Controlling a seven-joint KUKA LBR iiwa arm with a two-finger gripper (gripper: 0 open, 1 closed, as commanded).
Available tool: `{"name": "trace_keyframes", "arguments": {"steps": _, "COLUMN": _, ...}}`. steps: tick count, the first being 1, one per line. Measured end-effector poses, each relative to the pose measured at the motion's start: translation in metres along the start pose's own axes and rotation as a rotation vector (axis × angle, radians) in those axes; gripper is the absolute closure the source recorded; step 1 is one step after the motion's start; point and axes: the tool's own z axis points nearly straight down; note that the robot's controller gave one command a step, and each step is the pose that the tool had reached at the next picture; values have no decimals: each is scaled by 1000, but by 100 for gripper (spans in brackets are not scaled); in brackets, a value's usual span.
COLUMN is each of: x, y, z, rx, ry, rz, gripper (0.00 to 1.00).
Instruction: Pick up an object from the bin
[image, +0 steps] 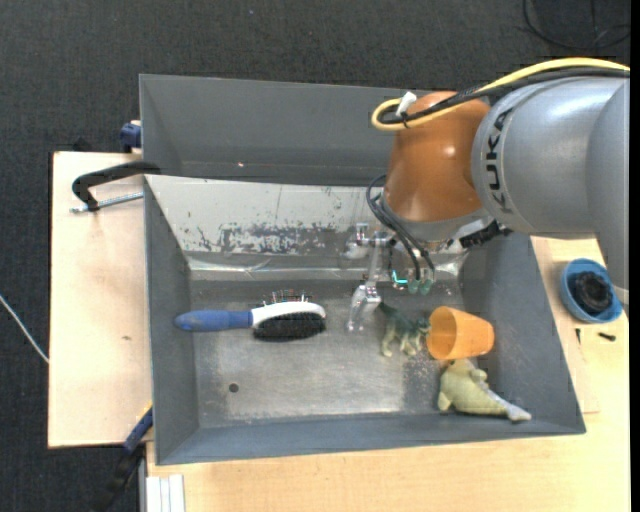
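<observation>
My gripper (365, 298) hangs low over the bin floor, right of centre, under the arm's orange cover. Just to its right, a small dark green toy dinosaur (398, 332) lies on the floor, touching or nearly touching the gripper's tip. An orange cup (460, 333) lies on its side against the dinosaur's right. To the gripper's left lies a brush (262, 319) with a blue handle, a white head and black bristles. I see nothing held in the gripper.
A pale yellow-green soft toy animal (478, 393) lies in the bin's front right corner, below the cup. The arm reaches in from the upper right, and its orange cover hides part of the back wall.
</observation>
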Motion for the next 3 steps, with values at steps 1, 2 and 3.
{"name": "trace_keyframes", "arguments": {"steps": 1, "x": 49, "y": 98, "z": 56, "rx": 2, "ry": -14, "rz": 56, "gripper": 0}}
{"name": "trace_keyframes", "arguments": {"steps": 2, "x": 47, "y": 97, "z": 53, "rx": -1, "ry": -16, "rz": 57, "gripper": 100}}
{"name": "trace_keyframes", "arguments": {"steps": 3, "x": 41, "y": 87, "z": -195, "rx": -2, "ry": -20, "rz": 16, "gripper": 100}}
